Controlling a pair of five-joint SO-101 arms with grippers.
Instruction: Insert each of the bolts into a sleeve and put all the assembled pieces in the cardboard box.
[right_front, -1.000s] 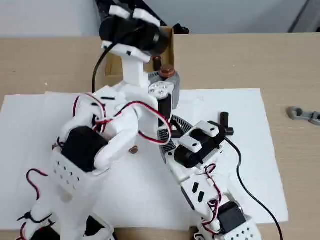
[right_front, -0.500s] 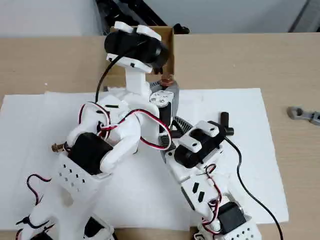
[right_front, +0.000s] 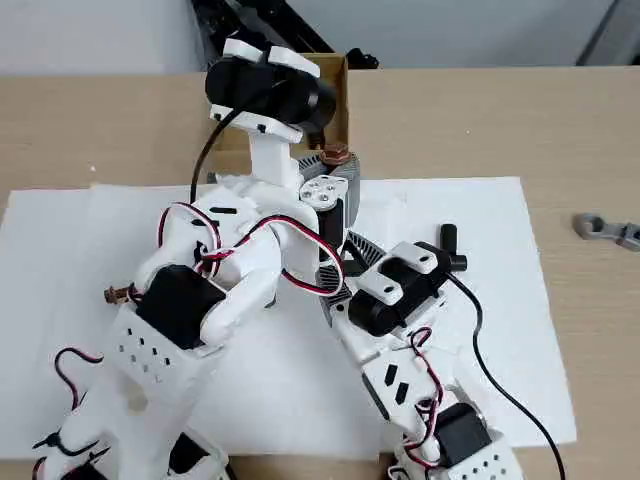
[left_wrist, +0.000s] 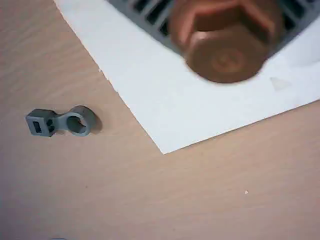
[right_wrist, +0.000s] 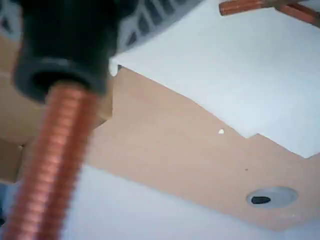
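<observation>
My left gripper (right_front: 334, 168) is shut on a copper bolt (right_front: 335, 155) beside the cardboard box (right_front: 340, 95). Its hex head (left_wrist: 225, 47) sits close against the grey slotted jaw in the left wrist view. The right gripper (right_front: 342, 255) lies under the left arm's wrist. Up close, the right gripper (right_wrist: 70, 35) is shut on a black sleeve (right_wrist: 60, 55), and a copper threaded shank (right_wrist: 52, 165) sticks out of the sleeve toward the camera. I cannot tell whether that shank belongs to the same bolt. Two loose black sleeves (right_front: 450, 245) lie on the white paper (right_front: 480, 320).
Another copper bolt (right_front: 115, 293) lies on the paper at the left, partly under the left arm. Copper bolts (right_wrist: 265, 7) also lie far off on the paper. A small grey wrench-like part (right_front: 600, 227) rests on the bare table at the right (left_wrist: 60, 122).
The left arm drew back toward the front, carrying the bolt a little away from the box. Its lower link shifted and uncovered the bolt on the paper at the left. The right arm stayed still.
</observation>
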